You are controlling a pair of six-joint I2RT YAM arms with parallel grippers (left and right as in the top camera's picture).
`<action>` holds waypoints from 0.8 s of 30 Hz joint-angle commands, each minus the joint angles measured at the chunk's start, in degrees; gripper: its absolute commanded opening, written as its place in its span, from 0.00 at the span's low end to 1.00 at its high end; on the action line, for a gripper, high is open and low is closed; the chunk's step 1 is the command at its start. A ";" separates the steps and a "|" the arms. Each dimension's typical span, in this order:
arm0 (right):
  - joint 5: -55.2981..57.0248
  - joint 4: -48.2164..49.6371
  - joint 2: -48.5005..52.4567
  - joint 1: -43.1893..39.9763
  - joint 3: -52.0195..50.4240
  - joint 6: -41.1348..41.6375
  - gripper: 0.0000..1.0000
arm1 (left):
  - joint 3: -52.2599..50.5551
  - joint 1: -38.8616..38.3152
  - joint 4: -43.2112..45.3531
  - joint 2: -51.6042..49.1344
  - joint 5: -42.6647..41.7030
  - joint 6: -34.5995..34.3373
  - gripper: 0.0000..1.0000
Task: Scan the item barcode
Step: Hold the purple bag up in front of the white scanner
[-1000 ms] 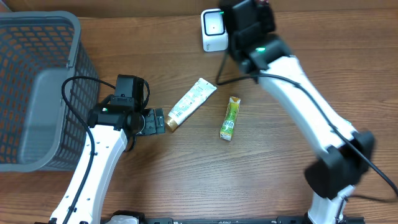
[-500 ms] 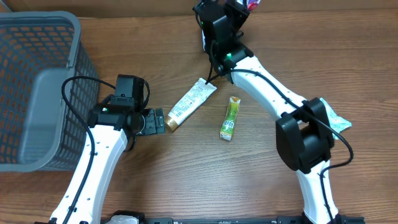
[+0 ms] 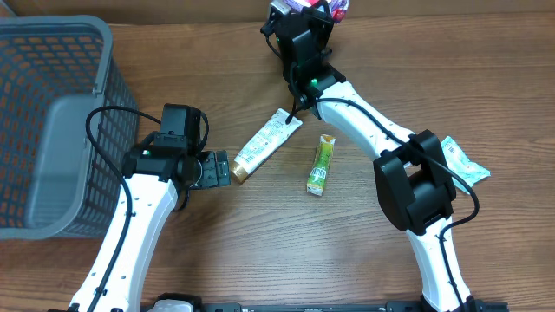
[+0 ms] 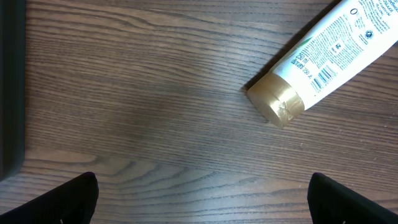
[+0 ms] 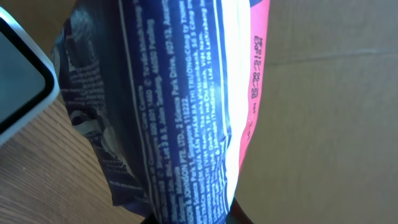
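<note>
Overhead: right pincer [image 3: 319, 12] at the table's [image 3: 260, 251] far edge, pinching a blue-and-pink packet [image 3: 338, 8]; left pincer [image 3: 217, 169] spread, just left of the white tube [image 3: 267, 143], with a green sachet [image 3: 321, 165] right of it and a grey basket [image 3: 52, 130] far left. Left wrist: the tube's gold cap [image 4: 277, 106] lies on the wood, apart from both fingertips [image 4: 74, 199]. Right wrist: the packet fills the view, print toward the camera, scanner [image 5: 18, 87] corner just left.

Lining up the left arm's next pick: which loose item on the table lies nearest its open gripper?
The white tube with the gold cap, capped end just ahead of the left gripper. The green sachet lies farther right; the crumpled pouch farthest.
</note>
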State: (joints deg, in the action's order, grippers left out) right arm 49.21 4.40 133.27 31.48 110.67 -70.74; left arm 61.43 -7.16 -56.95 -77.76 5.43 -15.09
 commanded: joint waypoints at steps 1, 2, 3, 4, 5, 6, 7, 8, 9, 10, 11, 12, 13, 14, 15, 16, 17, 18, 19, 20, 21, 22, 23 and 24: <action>-2.45 1.20 -0.35 -0.07 0.70 -0.02 0.04 | -0.22 -0.37 0.24 -0.24 0.52 -0.79 1.00; -2.38 1.79 -0.22 -0.09 0.70 -0.04 0.04 | -0.22 -0.37 0.24 -0.24 0.52 -0.79 1.00; -2.38 2.47 0.04 -0.24 0.70 -0.04 0.04 | -0.22 -0.37 0.24 -0.24 0.52 -0.79 1.00; -2.38 2.80 0.33 -0.42 0.70 -0.04 0.04 | -0.22 -0.37 0.22 -0.24 0.52 -0.79 1.00; -2.40 2.80 0.46 -0.66 0.70 -0.04 0.04 | -0.22 -0.37 0.24 -0.24 0.52 -0.79 1.00; -2.36 2.75 0.87 -0.85 0.70 -0.04 0.04 | -0.22 -0.37 0.24 -0.24 0.52 -0.79 1.00; -2.05 2.84 1.22 -1.07 0.70 -0.07 0.04 | -0.22 -0.37 0.22 -0.24 0.52 -0.79 1.00; -1.86 2.80 1.38 -1.20 0.70 -0.02 0.04 | -0.22 -0.37 0.24 -0.24 0.52 -0.79 0.99; -1.25 2.86 1.90 -1.29 0.70 -0.07 0.04 | -0.22 -0.37 0.24 -0.24 0.52 -0.79 1.00; -0.98 2.86 1.99 -1.29 0.70 -0.09 0.04 | -0.22 -0.37 0.24 -0.24 0.52 -0.79 0.99; -0.39 2.84 2.19 -1.27 0.70 -0.07 0.04 | -0.22 -0.37 0.24 -0.24 0.52 -0.79 1.00; -0.13 2.82 2.21 -1.22 0.70 -0.02 0.04 | -0.22 -0.37 0.24 -0.24 0.52 -0.79 1.00; 0.22 2.84 2.21 -1.14 0.70 0.22 0.04 | -0.22 -0.37 0.24 -0.24 0.52 -0.79 1.00; 0.37 2.82 2.21 -1.03 0.70 0.24 0.04 | -0.22 -0.37 0.24 -0.24 0.52 -0.79 1.00; 0.66 2.82 2.21 -0.92 0.70 0.44 0.04 | -0.22 -0.37 0.24 -0.24 0.52 -0.79 0.99; 0.81 2.71 2.21 -0.76 0.70 0.68 0.04 | -0.22 -0.37 0.24 -0.24 0.52 -0.79 1.00; 1.27 2.47 2.21 -0.61 0.70 1.75 0.04 | -0.22 -0.37 0.24 -0.24 0.52 -0.79 0.99; 1.64 2.34 2.23 -0.48 0.70 2.82 0.04 | -0.22 -0.37 0.24 -0.24 0.52 -0.79 1.00; 2.23 2.36 2.27 -0.35 0.70 3.89 0.04 | -0.22 -0.37 0.24 -0.24 0.52 -0.79 0.99; 2.75 2.36 2.29 -0.31 0.70 4.94 0.04 | -0.22 -0.37 0.24 -0.24 0.52 -0.79 1.00; 3.19 2.34 2.29 -0.28 0.70 5.75 0.04 | -0.22 -0.37 0.24 -0.24 0.52 -0.79 1.00; 3.61 2.36 2.29 -0.26 0.70 6.51 0.04 | -0.22 -0.37 0.24 -0.24 0.52 -0.79 1.00; 4.46 2.36 2.29 -0.26 0.70 8.07 0.04 | -0.22 -0.37 0.24 -0.24 0.52 -0.79 1.00; 5.31 2.34 2.29 -0.26 0.70 9.49 0.04 | -0.22 -0.37 0.24 -0.24 0.52 -0.79 1.00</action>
State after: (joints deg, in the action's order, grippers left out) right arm 51.00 6.37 135.31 30.85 110.67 -66.81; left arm 61.43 -7.16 -56.95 -77.76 5.43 -15.09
